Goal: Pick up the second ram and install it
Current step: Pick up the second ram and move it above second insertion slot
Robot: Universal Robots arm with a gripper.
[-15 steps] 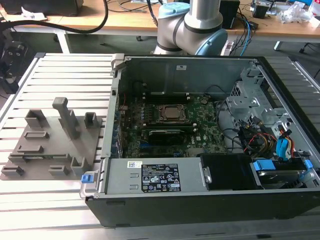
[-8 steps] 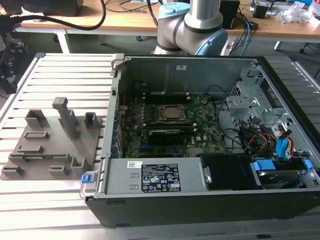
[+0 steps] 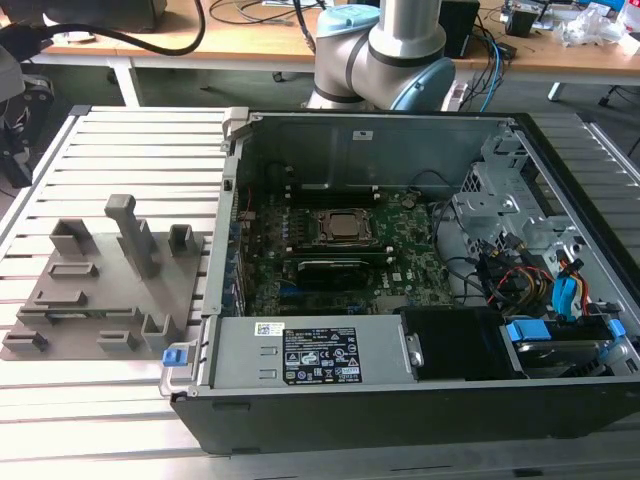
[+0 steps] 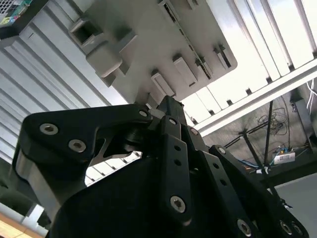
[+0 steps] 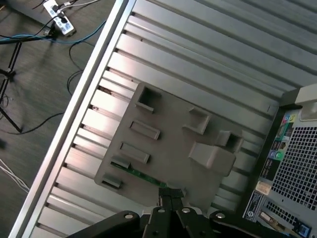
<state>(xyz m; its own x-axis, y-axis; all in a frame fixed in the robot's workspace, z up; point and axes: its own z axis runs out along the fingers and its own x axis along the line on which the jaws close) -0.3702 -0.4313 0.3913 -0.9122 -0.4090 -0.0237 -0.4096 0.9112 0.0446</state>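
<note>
Ram count on the fixture: one. That single green ram (image 5: 140, 173) sits in a slot along one edge of the gray fixture (image 5: 171, 144), as the first wrist view shows, and I am not touching it. My gripper (image 5: 171, 197) hangs above that same edge, drawn together with nothing clamped in it. In that picture one end of the ram lies just beside it. The one fixture rests on the slatted table (image 3: 110, 420) at the exterior view's left, with one tall post (image 3: 128, 225) standing among its lower holders. Beside it, toward the exterior view's right, stands one case (image 3: 330, 352) with its side off. Inside I count one green board (image 3: 405, 285) and one socket (image 3: 340, 228) on it.
</note>
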